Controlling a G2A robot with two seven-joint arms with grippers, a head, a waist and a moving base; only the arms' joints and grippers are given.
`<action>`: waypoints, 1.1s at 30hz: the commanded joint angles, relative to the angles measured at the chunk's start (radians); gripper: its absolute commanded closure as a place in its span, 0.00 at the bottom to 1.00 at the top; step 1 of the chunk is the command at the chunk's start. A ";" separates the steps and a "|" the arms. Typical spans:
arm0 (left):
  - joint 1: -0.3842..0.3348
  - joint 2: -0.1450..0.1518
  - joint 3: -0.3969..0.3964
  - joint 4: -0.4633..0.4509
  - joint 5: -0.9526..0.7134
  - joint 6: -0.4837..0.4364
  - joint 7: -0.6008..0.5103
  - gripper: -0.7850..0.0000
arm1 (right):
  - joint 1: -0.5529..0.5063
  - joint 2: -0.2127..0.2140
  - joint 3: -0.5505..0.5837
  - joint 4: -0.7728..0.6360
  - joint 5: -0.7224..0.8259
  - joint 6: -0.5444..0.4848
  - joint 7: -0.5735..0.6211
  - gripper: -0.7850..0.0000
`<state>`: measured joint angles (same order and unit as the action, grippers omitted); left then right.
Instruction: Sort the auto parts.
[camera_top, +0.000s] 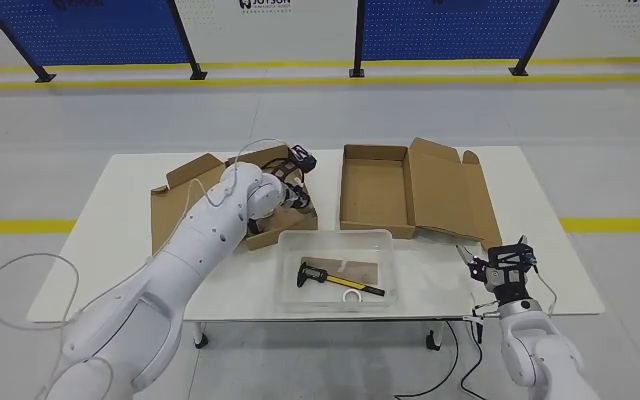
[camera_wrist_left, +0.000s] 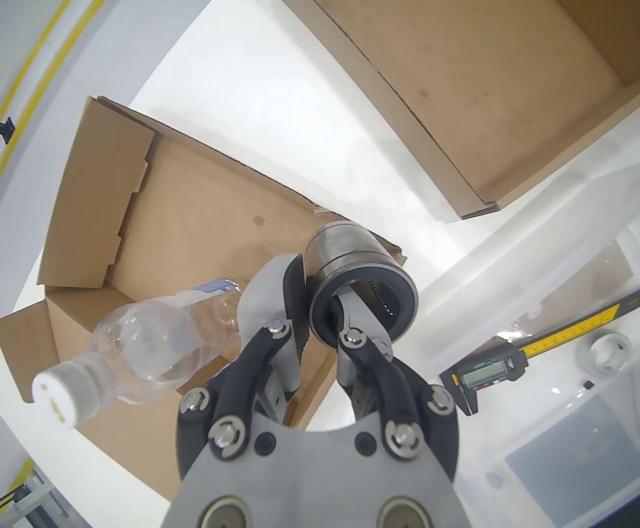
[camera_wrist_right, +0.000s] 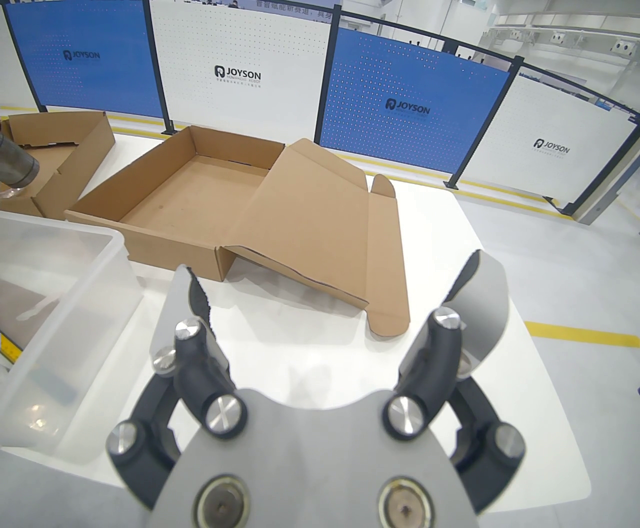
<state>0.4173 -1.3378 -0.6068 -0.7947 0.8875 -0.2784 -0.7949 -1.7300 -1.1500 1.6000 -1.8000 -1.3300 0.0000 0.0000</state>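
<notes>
Left gripper pinches the bearing (one finger inside its bore).

left arm: white jointed robot arm stretched forward and in toward the middle in the top view; wrist bent at its far end
left gripper: grey metal two-finger gripper with black linkages; fingers clamped on the wall of a dark steel cylindrical bearing; one finger outside it, the other inside the bore; bearing held tilted, open end toward the wrist camera
right arm: second white jointed arm drawn in close at the right
right gripper: matching grey metal gripper; fingers spread wide apart; toothed inner edge on one finger
</notes>
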 joint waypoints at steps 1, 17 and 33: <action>-0.002 -0.003 0.001 0.012 0.008 -0.002 -0.003 1.00 | 0.000 0.000 0.000 0.000 0.000 0.000 0.000 0.00; -0.032 -0.068 0.051 0.122 0.054 -0.051 -0.003 1.00 | 0.000 0.000 0.000 0.000 0.000 0.000 0.000 0.00; -0.056 -0.125 0.089 0.187 0.065 -0.196 -0.046 1.00 | 0.000 0.000 0.000 0.000 0.000 0.000 0.000 0.00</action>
<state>0.3612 -1.4588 -0.5205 -0.6101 0.9508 -0.4656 -0.8382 -1.7300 -1.1500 1.6000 -1.8000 -1.3300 0.0000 0.0000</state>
